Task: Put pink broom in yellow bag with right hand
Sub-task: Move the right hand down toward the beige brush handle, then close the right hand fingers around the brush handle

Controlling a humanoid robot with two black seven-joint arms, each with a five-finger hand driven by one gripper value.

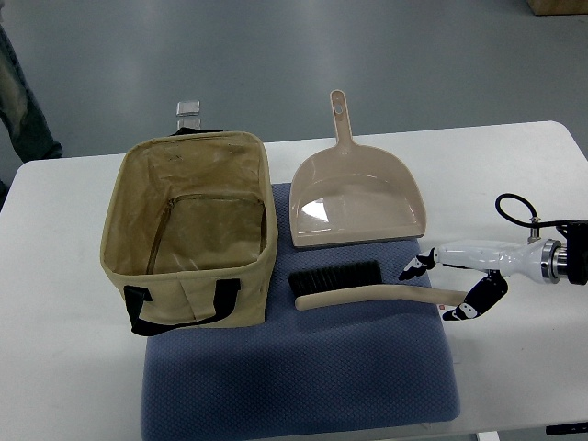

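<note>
While the right hand [450, 287] waits at the right side of the table [514, 165], its fingers are spread apart and hold nothing. The pink broom [358, 287] lies flat on the blue mat [303, 377], just in front of the dustpan [356, 197]. The broom lies sideways, with its black bristles pointing toward the dustpan and the thin end of its handle reaching out to the right hand. That end sits right between the open fingers, so this hand is the near one. No left hand shows. The bag stands open on the left, past the bristle end, so I think the broom must travel left.
</note>
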